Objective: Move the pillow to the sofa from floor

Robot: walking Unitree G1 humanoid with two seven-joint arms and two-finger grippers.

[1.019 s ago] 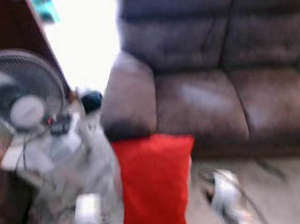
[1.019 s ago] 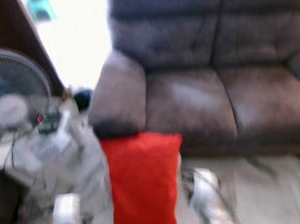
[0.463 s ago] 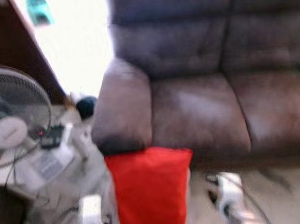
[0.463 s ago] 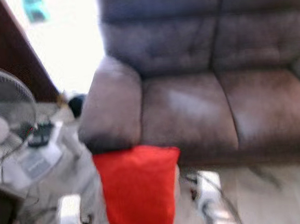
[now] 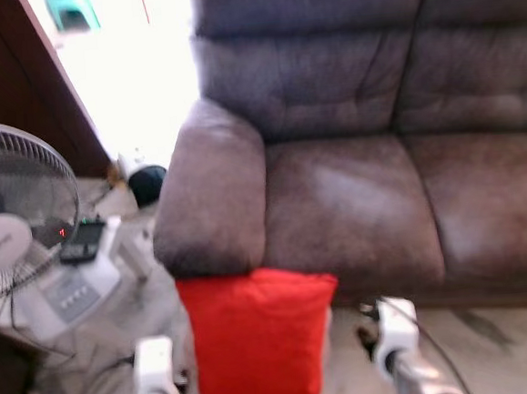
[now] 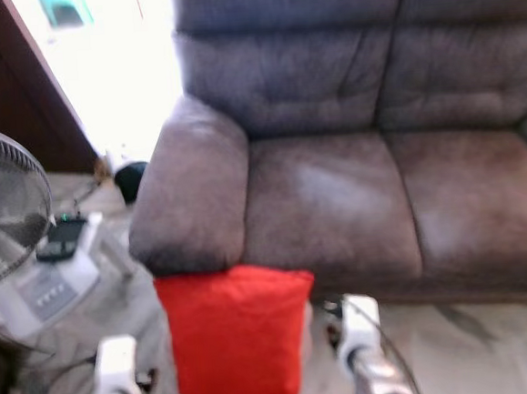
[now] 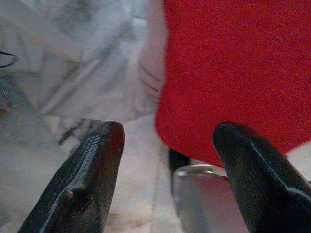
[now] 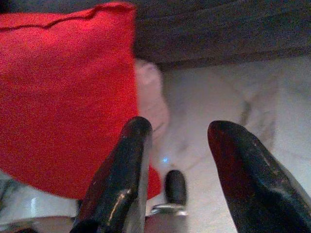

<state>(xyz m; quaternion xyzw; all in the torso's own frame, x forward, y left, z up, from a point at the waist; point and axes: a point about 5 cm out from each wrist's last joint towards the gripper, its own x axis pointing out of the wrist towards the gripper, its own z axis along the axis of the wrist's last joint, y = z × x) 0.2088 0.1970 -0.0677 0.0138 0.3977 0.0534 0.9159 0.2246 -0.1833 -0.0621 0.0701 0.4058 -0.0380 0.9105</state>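
Note:
The red pillow (image 5: 255, 342) stands on the pale floor, leaning against the front of the brown sofa (image 5: 355, 199) just below its left armrest (image 5: 210, 192). My two silver arms reach down on either side of it, the left wrist (image 5: 154, 368) and the right wrist (image 5: 397, 331). In the left wrist view my left gripper (image 7: 168, 131) is open, with the pillow (image 7: 233, 73) just beyond its fingers. In the right wrist view my right gripper (image 8: 181, 125) is open too, beside the pillow (image 8: 63, 97). Nothing sits between either pair of fingers.
A standing fan (image 5: 10, 226) and its white base (image 5: 70, 294), with a black device (image 5: 82, 240) on it, crowd the left. A dark wooden panel (image 5: 17, 79) stands beside a bright doorway (image 5: 135, 70). A dark round object (image 5: 146, 182) lies by the armrest. Cables trail on the floor.
The camera has moved: the whole scene has shifted, the pillow sits lower in the picture and the fan further left. The picture is sharper. The arms stay on either side of the pillow.

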